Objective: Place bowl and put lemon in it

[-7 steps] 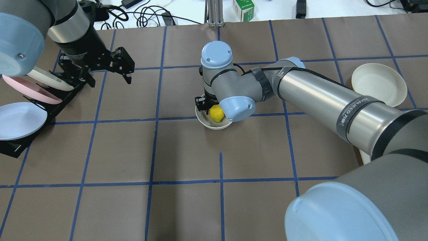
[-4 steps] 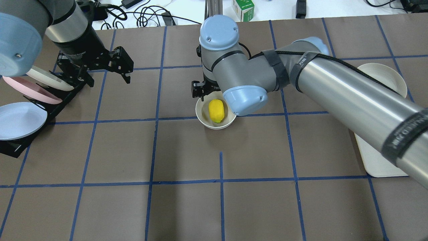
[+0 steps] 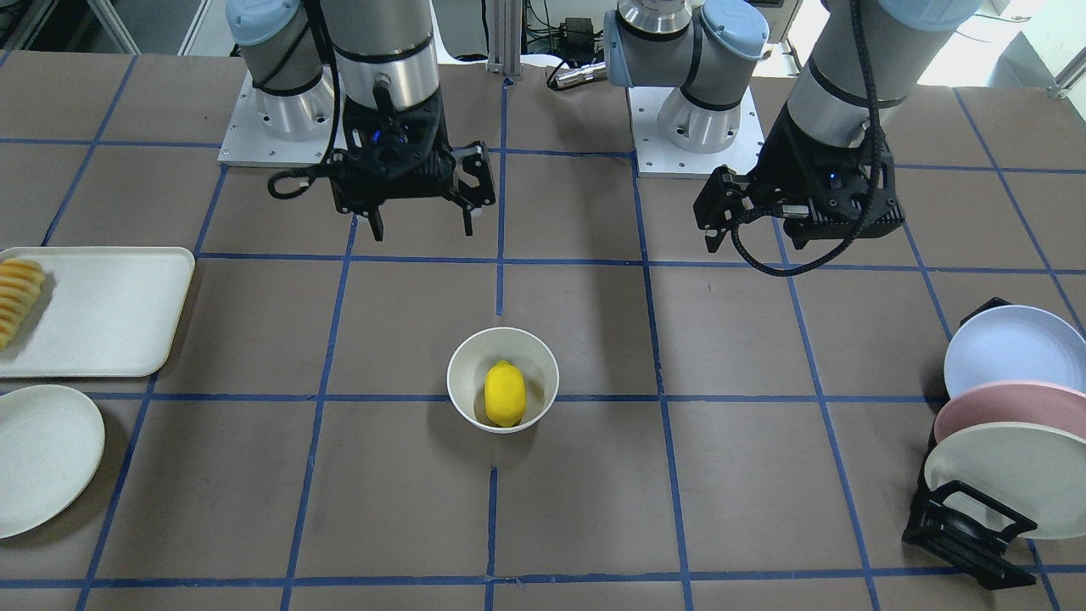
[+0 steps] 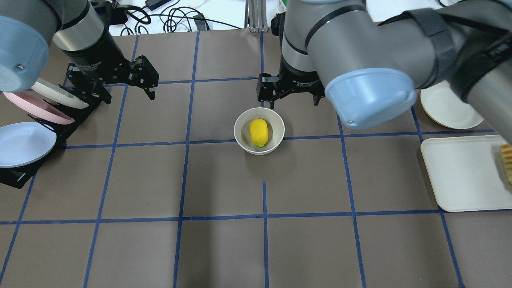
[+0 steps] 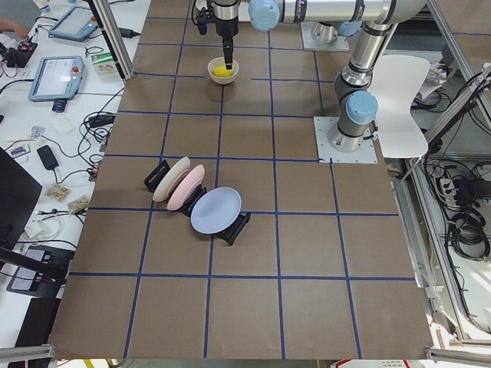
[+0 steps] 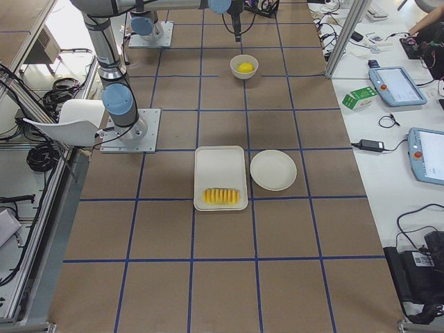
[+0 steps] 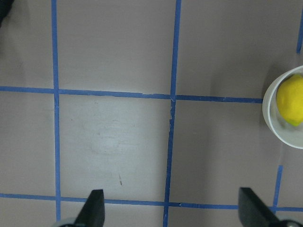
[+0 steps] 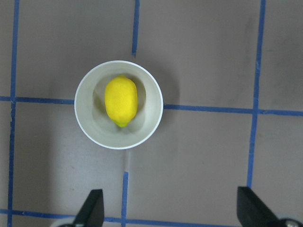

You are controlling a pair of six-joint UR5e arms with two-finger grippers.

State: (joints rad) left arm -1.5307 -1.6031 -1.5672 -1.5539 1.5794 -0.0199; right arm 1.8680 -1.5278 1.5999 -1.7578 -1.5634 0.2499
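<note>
The off-white bowl [image 4: 240, 136] stands upright near the table's middle, and the yellow lemon [image 4: 259, 132] lies inside it. Both show in the front view, bowl [image 3: 458, 373] and lemon [image 3: 505, 393], and in the right wrist view, bowl [image 8: 85, 118] and lemon [image 8: 121, 100]. My right gripper [image 4: 294, 103] is open and empty, raised above the table just beyond the bowl, touching nothing. My left gripper [image 4: 129, 97] is open and empty, well to the left by the plate rack. The bowl's edge [image 7: 272, 127] shows at the right of the left wrist view.
A black rack [image 4: 16, 176] with blue, pink and cream plates stands at the left edge. A white tray [image 4: 460, 172] with yellow-orange slices [image 4: 506, 160] lies at the right. A flat off-white plate [image 4: 450, 106] lies beyond it.
My right gripper has risen from the bowl and drawn away to the right and back, leaving the lemon lying in the bowl. The left arm has barely moved.
</note>
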